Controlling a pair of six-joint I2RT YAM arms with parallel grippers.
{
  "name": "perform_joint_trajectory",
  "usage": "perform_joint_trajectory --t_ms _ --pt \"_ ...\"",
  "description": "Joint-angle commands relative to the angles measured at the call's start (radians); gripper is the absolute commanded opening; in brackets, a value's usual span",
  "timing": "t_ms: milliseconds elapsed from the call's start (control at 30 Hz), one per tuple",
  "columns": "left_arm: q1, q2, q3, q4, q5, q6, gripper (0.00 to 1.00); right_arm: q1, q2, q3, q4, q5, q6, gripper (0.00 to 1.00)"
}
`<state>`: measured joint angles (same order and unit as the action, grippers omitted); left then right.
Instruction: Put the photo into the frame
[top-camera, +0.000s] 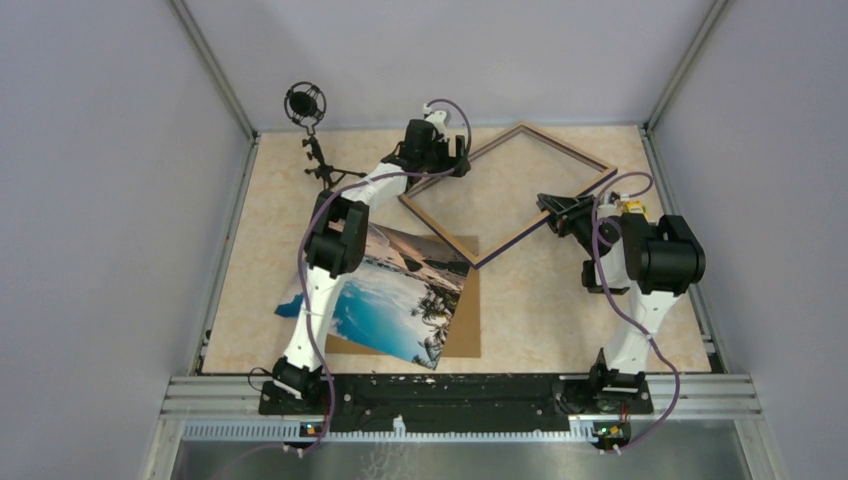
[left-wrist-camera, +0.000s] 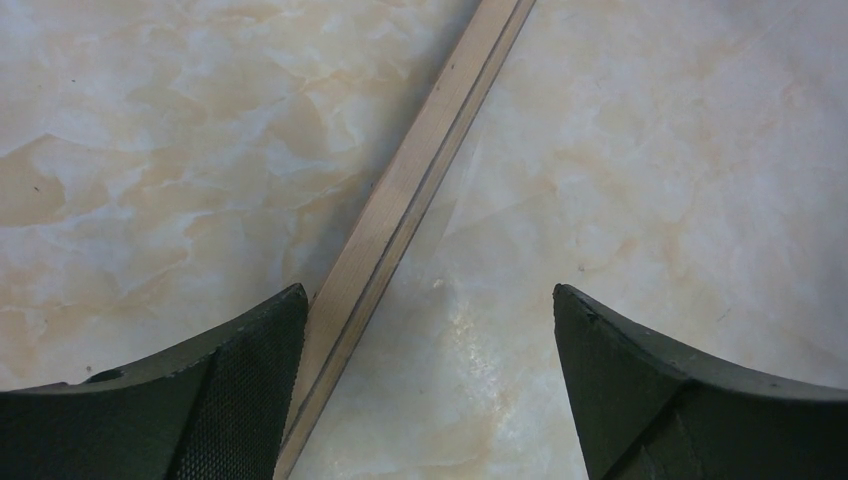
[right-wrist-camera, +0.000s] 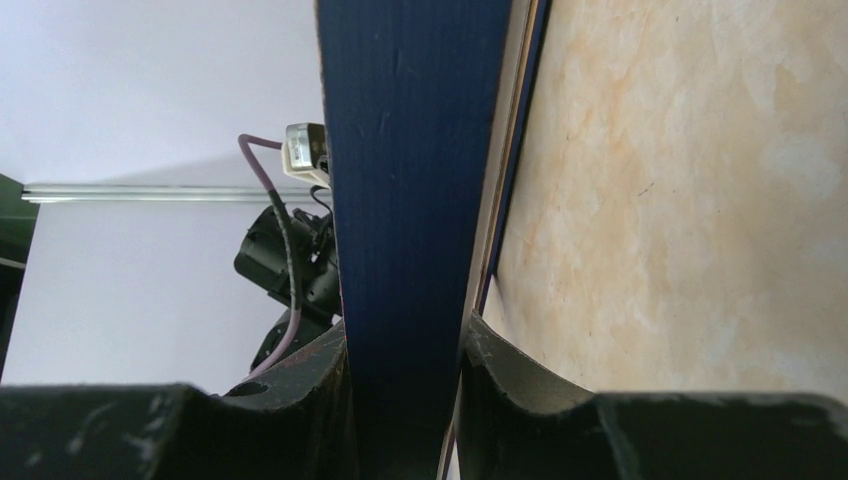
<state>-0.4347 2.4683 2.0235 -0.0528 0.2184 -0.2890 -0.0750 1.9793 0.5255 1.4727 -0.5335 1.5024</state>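
Open tabletop (top-camera: 535, 300) between photo (top-camera: 400, 300) and right arm (top-camera: 655, 260); microphone stand (top-camera: 315, 155) left of left end effector (left-wrist-camera: 430, 297).

My bench: table top (top-camera: 560, 310) in beige marbled laminate, with a soft glare patch (left-wrist-camera: 470, 320) showing in my left wrist cam. Plain pale lavender-grey walls (top-camera: 90, 200) on three sides. Aluminium posts (top-camera: 213, 70) in the far corners, aluminium rail (top-camera: 720, 385) along the near edge. Small mic on a tripod (top-camera: 312, 130) at the table's far left. Lighting even, shadows faint.
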Motion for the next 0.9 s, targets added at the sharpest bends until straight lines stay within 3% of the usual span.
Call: perform_joint_trajectory --t_ms 0,400,867 --pt "0.003 -0.005 0.037 0.011 0.005 -0.001 0.92 -0.003 -0.002 0.016 0.250 -0.020 -0.007 0.30" --pt "0.002 -0.012 0.011 0.043 0.059 -0.026 0.80 -0.003 0.003 0.020 0.249 -0.023 -0.002 0.29" --pt "0.009 -0.023 0.018 0.002 -0.029 0.028 0.91 -0.003 0.002 0.019 0.250 -0.025 -0.001 0.28"
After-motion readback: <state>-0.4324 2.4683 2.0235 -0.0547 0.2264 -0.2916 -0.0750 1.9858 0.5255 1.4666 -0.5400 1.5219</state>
